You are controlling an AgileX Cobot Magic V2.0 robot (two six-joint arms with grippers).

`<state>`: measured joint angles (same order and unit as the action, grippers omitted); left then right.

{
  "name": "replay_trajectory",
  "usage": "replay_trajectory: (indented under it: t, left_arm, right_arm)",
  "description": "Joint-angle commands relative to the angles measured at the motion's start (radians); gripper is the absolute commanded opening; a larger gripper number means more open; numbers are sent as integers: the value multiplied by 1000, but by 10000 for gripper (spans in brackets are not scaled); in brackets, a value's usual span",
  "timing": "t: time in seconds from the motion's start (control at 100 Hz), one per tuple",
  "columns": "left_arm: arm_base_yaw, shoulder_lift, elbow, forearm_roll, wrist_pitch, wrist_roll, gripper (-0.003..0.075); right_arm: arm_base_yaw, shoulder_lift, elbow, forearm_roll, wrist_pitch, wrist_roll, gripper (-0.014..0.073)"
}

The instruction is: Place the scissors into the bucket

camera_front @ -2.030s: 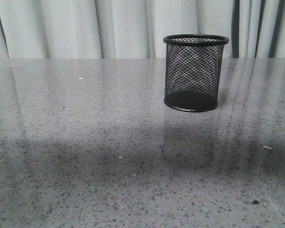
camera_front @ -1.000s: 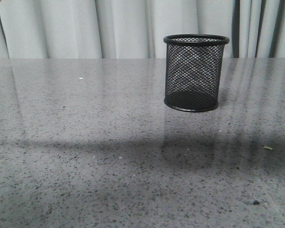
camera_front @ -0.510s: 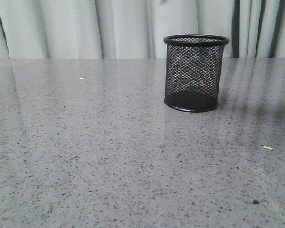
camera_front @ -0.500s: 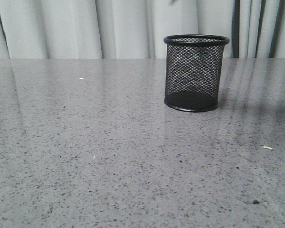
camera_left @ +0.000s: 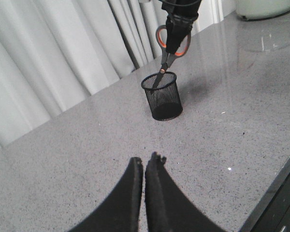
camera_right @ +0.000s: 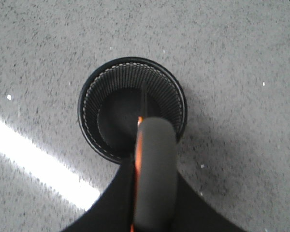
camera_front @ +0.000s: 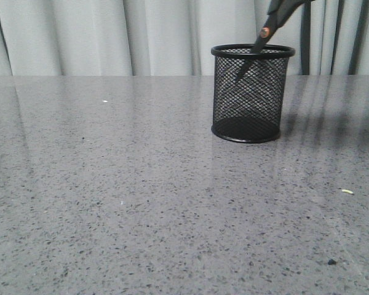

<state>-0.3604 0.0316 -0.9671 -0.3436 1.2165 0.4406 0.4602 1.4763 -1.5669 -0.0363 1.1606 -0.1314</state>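
Note:
The black mesh bucket (camera_front: 230, 98) stands upright on the grey table, right of centre. The scissors (camera_front: 265, 32) come down at a slant from the upper right, and their dark blades dip past the rim into the bucket. In the left wrist view my right gripper (camera_left: 180, 14) is shut on the orange-lined handles of the scissors (camera_left: 171, 46) above the bucket (camera_left: 166, 104). The right wrist view looks straight down: a grey handle of the scissors (camera_right: 154, 169) sits between the fingers of the right gripper (camera_right: 154, 159), and the blade points into the bucket (camera_right: 176, 92). My left gripper (camera_left: 146, 162) is shut and empty, well short of the bucket.
Pale curtains (camera_front: 111, 37) hang behind the table. A small crumb (camera_front: 347, 192) and a dark speck (camera_front: 330, 262) lie at the front right. The table's edge (camera_left: 275, 183) shows in the left wrist view, with a pale object (camera_left: 261, 7) beyond.
The scissors have come down into view from the upper right, and their blades now reach into the bucket. The bucket has shifted very slightly left. The broad shadow across the table is gone.

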Motion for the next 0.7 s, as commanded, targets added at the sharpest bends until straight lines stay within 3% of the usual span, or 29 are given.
replay_trajectory:
  t: [0.0,0.15,0.32,0.44,0.57,0.69]
  left_arm:
    - [28,25,-3,-37,-62,-12,-20]
    - [55,25,-2,-37,-62,-12,-20]
    - [61,25,-2,-37,-62,-12,-20]
    - [61,25,-2,-35,-62,-12,-20]
    - [61,25,8,-5,-92,-12,-20]
    - [61,24,33,47,-218,-12,-20]
  right_arm:
    - [-8,10,-70,-20,-56,-1,-64]
    - [-8,76,-135,-20,12,-1,-11]
    - [-8,91,-143,-17,14,-1,262]
    - [-8,91,-174,-17,5,-1,396]
    - [-8,86,-256,-23,14,-1,410]
    - [-8,58,-346,-23,32,1,375]
